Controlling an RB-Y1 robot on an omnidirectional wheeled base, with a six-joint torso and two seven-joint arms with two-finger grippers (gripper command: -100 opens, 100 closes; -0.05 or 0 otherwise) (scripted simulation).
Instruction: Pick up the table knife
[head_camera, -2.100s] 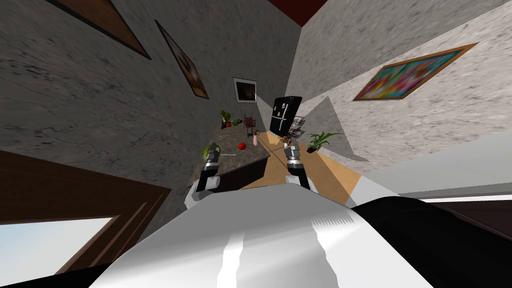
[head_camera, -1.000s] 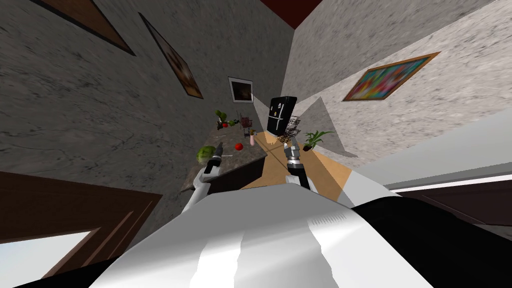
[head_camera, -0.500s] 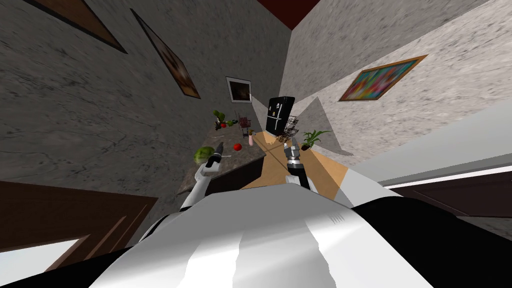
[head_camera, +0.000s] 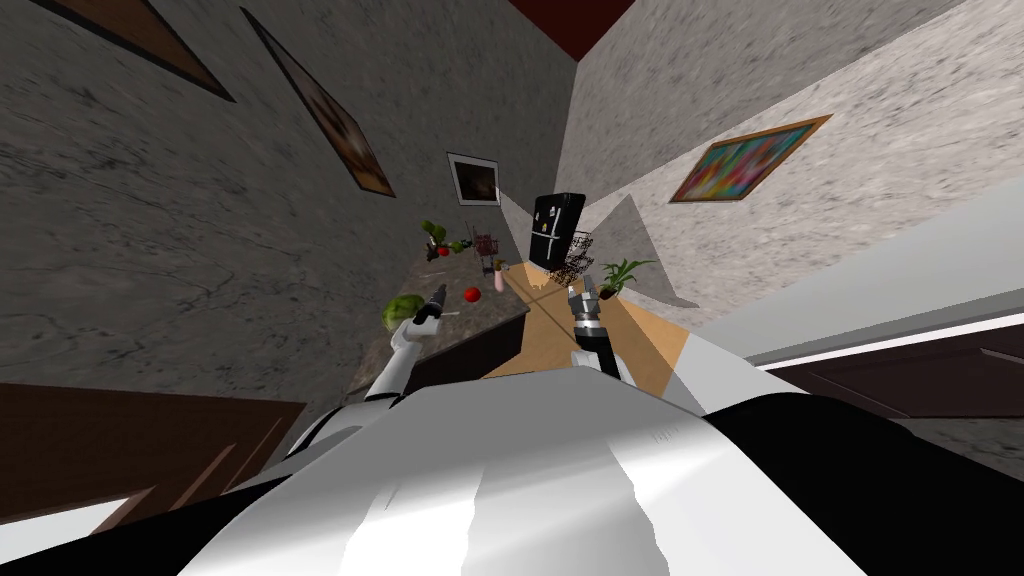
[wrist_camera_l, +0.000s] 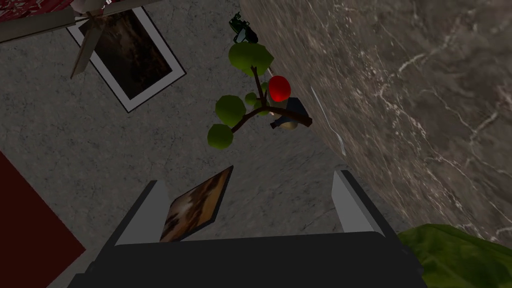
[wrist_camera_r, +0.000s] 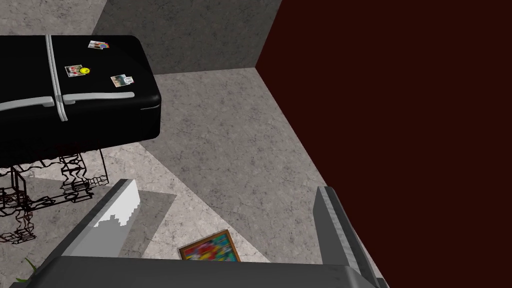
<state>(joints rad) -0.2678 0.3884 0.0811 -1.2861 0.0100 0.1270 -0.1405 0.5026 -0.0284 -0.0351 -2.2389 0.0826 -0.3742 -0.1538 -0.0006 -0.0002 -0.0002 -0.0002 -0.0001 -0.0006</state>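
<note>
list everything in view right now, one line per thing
countertop: one, dark veined stone, along left wall
table knife: one, pale, flat on countertop ahead of the left gripper
leafy vegetable: one, green, on counter beside left gripper
round fruit: two, red, mid-counter and far end
branchy plant: one, green, counter's far end
small vase: one, pink, by counter's right edge
fridge: one, black, room's far end
wire rack: one, dark, beside fridge
potted plant: one, green, on floor
wall pictures: four, mixed frames
left gripper: grey, open, over counter
right gripper: grey, open, over floor
</note>
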